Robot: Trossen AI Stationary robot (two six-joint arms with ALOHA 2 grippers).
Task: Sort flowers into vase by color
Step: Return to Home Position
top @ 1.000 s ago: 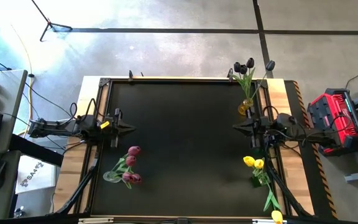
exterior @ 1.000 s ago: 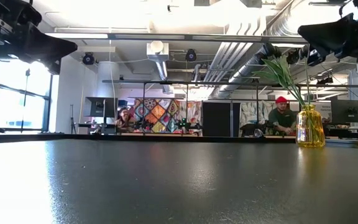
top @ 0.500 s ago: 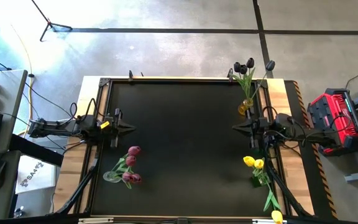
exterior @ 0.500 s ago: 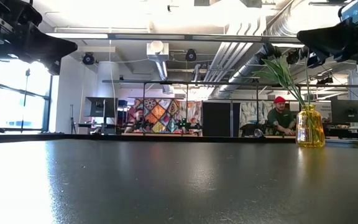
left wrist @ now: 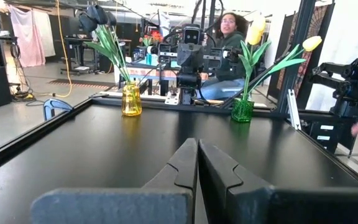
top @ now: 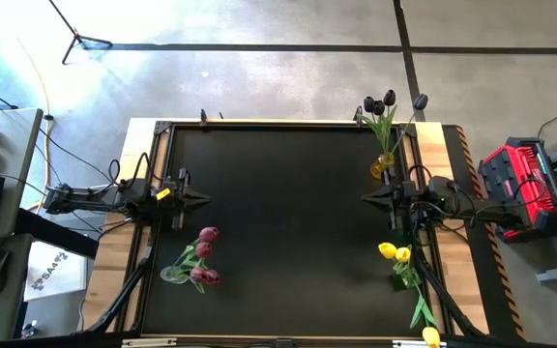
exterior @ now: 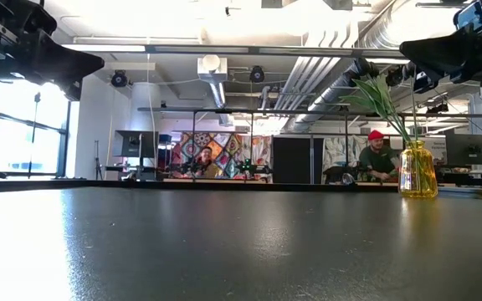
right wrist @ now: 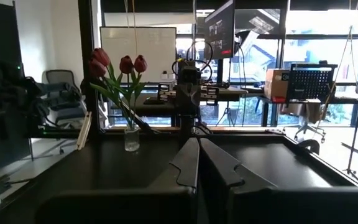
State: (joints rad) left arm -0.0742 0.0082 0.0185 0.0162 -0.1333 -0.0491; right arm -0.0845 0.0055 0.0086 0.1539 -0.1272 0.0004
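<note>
high: left gripper (top: 201,198) and right gripper (top: 366,197) at opposite sides of black table (top: 288,242), touching nothing; red flowers (top: 204,256) in clear vase (top: 172,275) near left gripper; dark flowers (top: 383,101) in yellow vase (top: 382,166) and yellow flowers (top: 395,253) near right gripper | low: people (exterior: 377,157) sit behind the table | wrists: both finger pairs pressed together, empty

My table (top: 288,222) is matte black, edged in pale wood. The near-black purple tulips (top: 377,104) stand in a yellow vase (exterior: 417,171), the magenta-red tulips (top: 204,249) in a clear vase (right wrist: 131,138), and the yellow tulips (top: 388,250) in a green vase (left wrist: 242,110). All stems are green. My left hand (left wrist: 196,143) and right hand (right wrist: 197,142) are dark grey.
</note>
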